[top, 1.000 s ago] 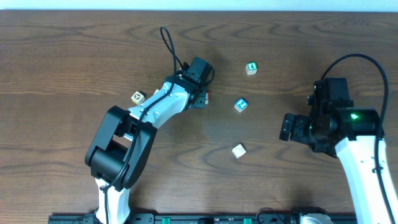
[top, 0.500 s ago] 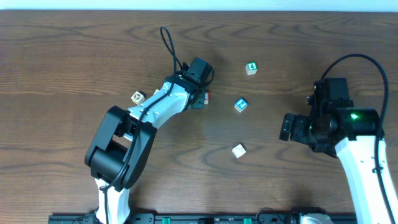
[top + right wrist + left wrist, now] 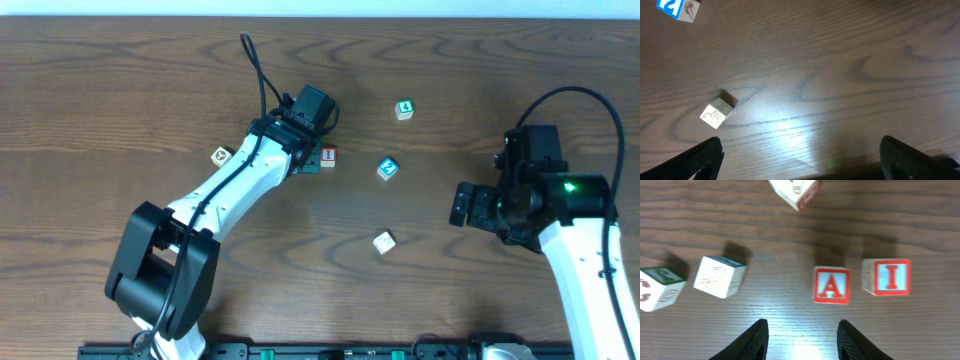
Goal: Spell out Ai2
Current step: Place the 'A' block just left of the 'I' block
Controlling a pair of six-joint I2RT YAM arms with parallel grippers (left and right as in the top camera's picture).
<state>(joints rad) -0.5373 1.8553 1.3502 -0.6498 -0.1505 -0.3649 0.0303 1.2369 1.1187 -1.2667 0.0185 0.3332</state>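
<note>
In the left wrist view a red-framed A block (image 3: 831, 285) and a red-framed I block (image 3: 888, 277) stand side by side on the wooden table, a small gap between them. My left gripper (image 3: 802, 337) is open and empty, just short of the A block. In the overhead view the left gripper (image 3: 309, 158) hides the A block, and the I block (image 3: 327, 156) shows beside it. The blue 2 block (image 3: 387, 169) lies to the right, also in the right wrist view (image 3: 677, 7). My right gripper (image 3: 463, 205) is open and empty, away from all blocks.
A green block (image 3: 404, 110) lies at the back, a white block (image 3: 384, 241) nearer the front, also in the right wrist view (image 3: 717, 114). A tan block (image 3: 221, 156) lies left of the left arm. Further blocks (image 3: 719, 276) (image 3: 657, 287) (image 3: 795, 191) show in the left wrist view.
My left gripper has drawn back up and left, uncovering the red I block. The left arm's elbow has swung left. The right arm has not moved.
</note>
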